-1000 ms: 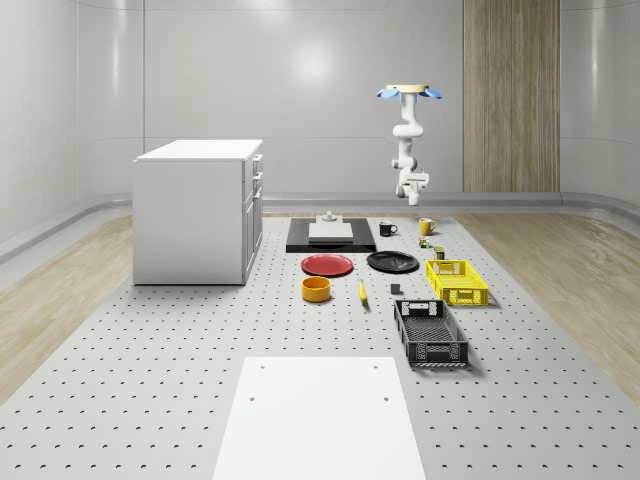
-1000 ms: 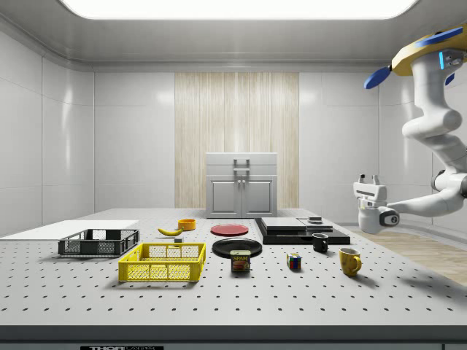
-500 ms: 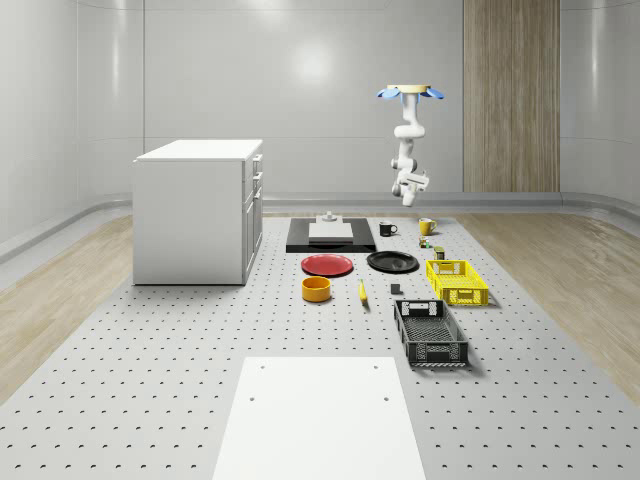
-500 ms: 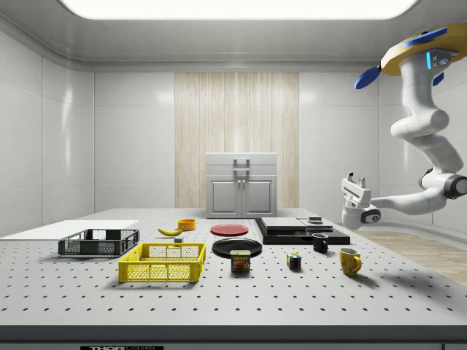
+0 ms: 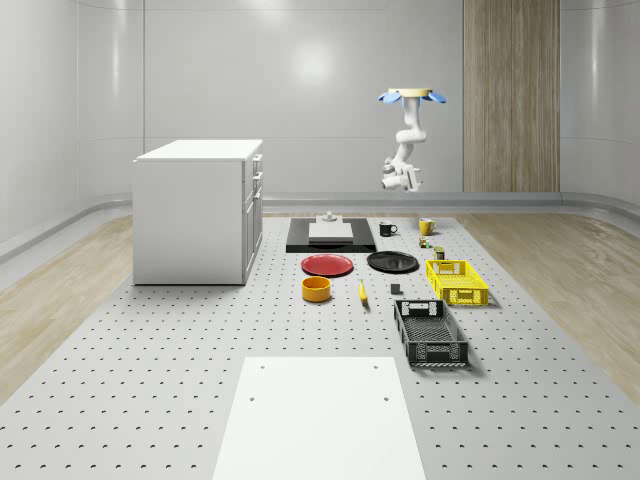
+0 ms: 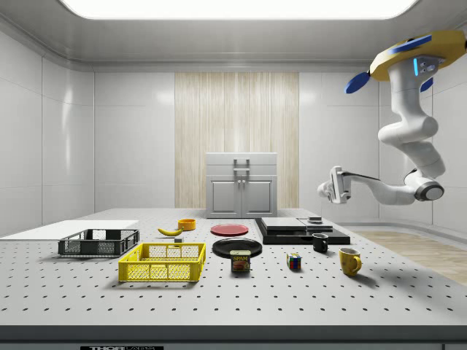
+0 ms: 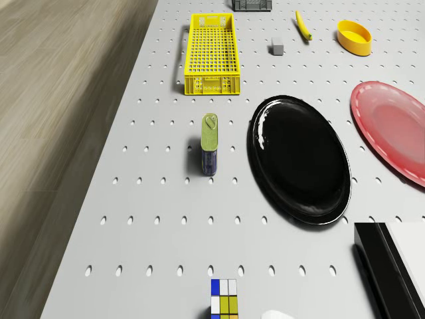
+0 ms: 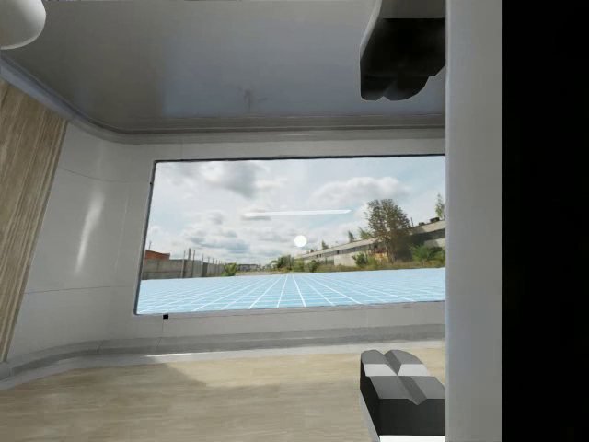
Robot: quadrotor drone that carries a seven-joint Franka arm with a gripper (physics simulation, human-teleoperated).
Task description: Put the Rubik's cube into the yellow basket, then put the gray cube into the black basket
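On the table [image 6: 219, 306], going by the side view's left to right: black basket [image 6: 98, 242], yellow basket [image 6: 162, 262], Rubik's cube [image 6: 293, 262] toward the table's near edge. My arm [image 6: 408, 57] hovers high over the far-right corner, gripper [image 6: 333, 185] raised, open and empty, likely because nothing is picked yet.

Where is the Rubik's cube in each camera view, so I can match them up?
Whole-scene view: the Rubik's cube sits on the table right of centre, between the yellow mug and the can.
Side view: Rubik's cube right of centre, between can and yellow mug.
Drone view: Rubik's cube on the table, nearer the camera than the can.
Shared landmark: the can.
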